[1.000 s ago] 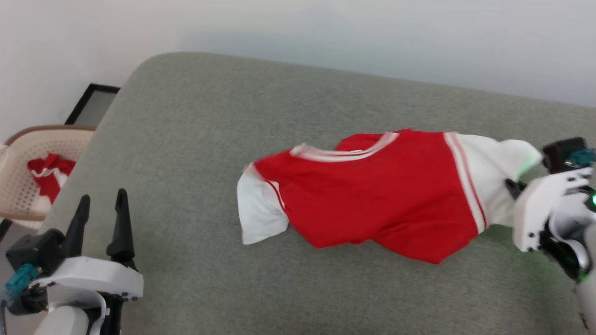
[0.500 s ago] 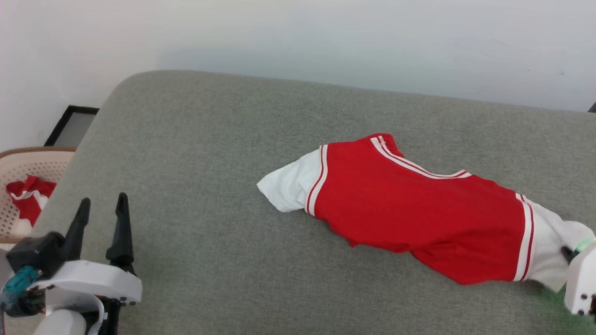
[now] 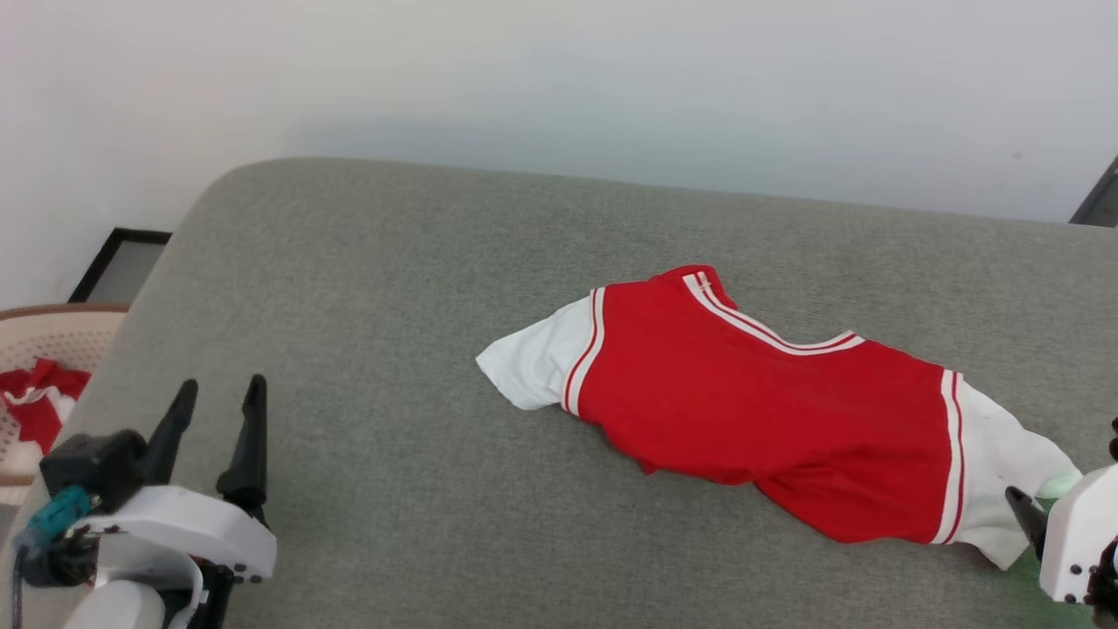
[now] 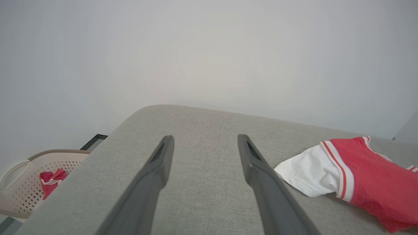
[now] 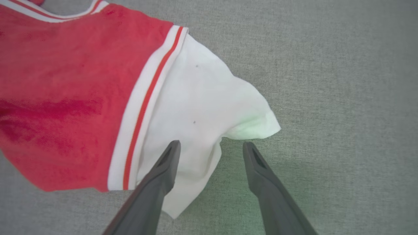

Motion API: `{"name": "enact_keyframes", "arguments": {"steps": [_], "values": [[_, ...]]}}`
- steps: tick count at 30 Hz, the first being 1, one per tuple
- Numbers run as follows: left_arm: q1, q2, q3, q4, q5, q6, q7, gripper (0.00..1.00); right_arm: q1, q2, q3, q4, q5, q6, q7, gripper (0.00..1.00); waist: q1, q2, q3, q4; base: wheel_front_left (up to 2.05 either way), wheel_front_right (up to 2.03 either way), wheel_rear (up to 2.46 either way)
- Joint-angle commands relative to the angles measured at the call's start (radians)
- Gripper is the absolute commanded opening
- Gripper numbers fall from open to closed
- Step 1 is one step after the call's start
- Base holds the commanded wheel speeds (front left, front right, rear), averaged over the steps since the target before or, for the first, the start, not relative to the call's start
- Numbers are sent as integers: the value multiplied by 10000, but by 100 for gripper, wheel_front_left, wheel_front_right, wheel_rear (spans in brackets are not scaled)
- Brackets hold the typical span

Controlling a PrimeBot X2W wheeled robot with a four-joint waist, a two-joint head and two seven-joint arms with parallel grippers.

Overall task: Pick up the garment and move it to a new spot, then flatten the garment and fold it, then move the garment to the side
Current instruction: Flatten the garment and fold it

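The garment [image 3: 769, 402], a red jersey with white sleeves and red-white striped trim, lies crumpled on the grey cushion [image 3: 393, 288], right of centre. My right gripper [image 5: 210, 145] is open just above its right white sleeve [image 5: 202, 98], one finger over the cloth and the other over bare cushion, holding nothing. One of its fingers [image 3: 1024, 517] shows at the lower right edge of the head view. My left gripper [image 3: 214, 419] stands open and empty at the lower left, well clear of the garment [image 4: 369, 176].
A beige perforated basket [image 3: 44, 341] with a red and white cloth inside stands beyond the cushion's left edge. A black-framed panel [image 3: 113, 262] leans by the pale wall behind. Bare cushion stretches left of and in front of the garment.
My right gripper held the white sleeve with the garment partly lifted; now the garment lies on the cushion and the gripper has opened off it. The head view has shifted.
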Motion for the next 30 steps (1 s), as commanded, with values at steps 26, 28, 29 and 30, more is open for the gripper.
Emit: {"name": "enact_keyframes", "arguments": {"steps": [26,28,29,30], "values": [[-4675,762,-2495,1664,-1592,-1976,6092,100,502,1785,-916,-4023,-1077,-16,-3314,100,0,0,677,-1936,0,0,0],[-5076,727,-2721,1968,-1720,-1989,6593,100,372,1890,-784,-4077,-1087,-16,-3443,100,0,0,849,-2100,0,0,0],[-5241,722,-2861,2139,-1725,-1997,6849,100,341,1915,-741,-4099,-1122,-16,-3511,100,0,0,932,-2171,0,0,0],[-5423,739,-2968,2313,-1730,-2003,7069,100,288,1942,-705,-4110,-1140,-16,-3552,100,0,0,1015,-2240,0,0,0]]}}
